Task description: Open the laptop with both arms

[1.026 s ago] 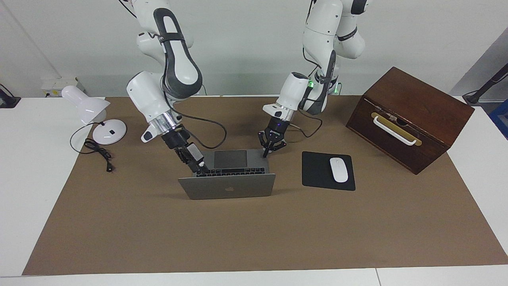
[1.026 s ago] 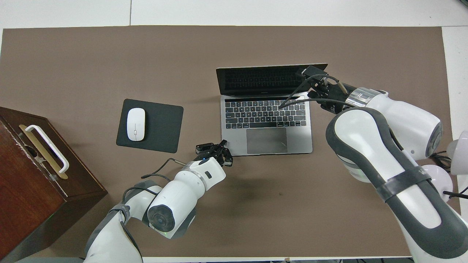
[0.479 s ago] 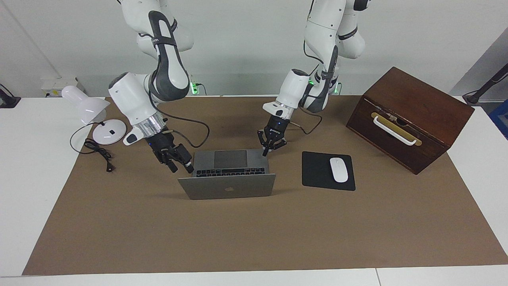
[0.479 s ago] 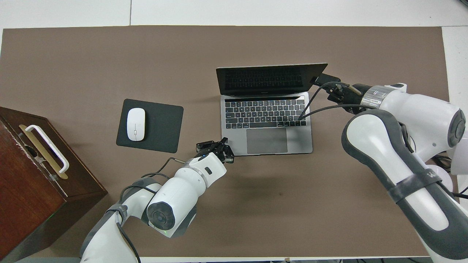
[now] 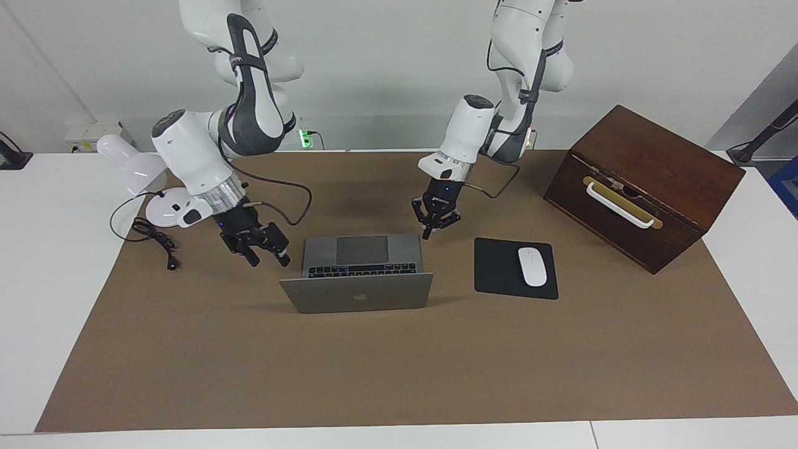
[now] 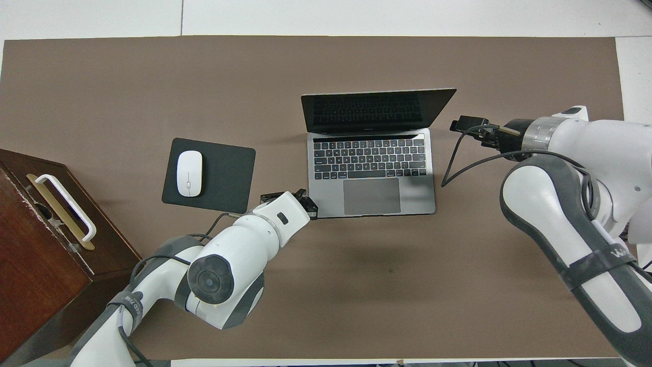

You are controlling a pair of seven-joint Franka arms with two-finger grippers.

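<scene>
The silver-grey laptop [image 5: 356, 293] stands open mid-table, its lid upright with the logo showing and its keyboard deck [image 6: 372, 173] facing the robots. My right gripper [image 5: 268, 257] hangs open just off the laptop's side toward the right arm's end, holding nothing; from overhead the right gripper [image 6: 457, 125] sits level with the hinge. My left gripper [image 5: 427, 236] is shut and empty, raised a little over the table beside the deck's near corner toward the left arm's end. From overhead the left gripper [image 6: 307, 205] is mostly hidden under its white wrist.
A black mousepad [image 5: 499, 268] with a white mouse [image 5: 532, 266] lies beside the laptop toward the left arm's end. A brown wooden box [image 5: 642, 181] with a white handle stands past it. A white desk lamp [image 5: 146, 171] with its cord sits at the right arm's end.
My right gripper has drawn back from the laptop's lid corner to the air beside it. My left gripper has lifted off the deck's corner. The lid has stayed upright.
</scene>
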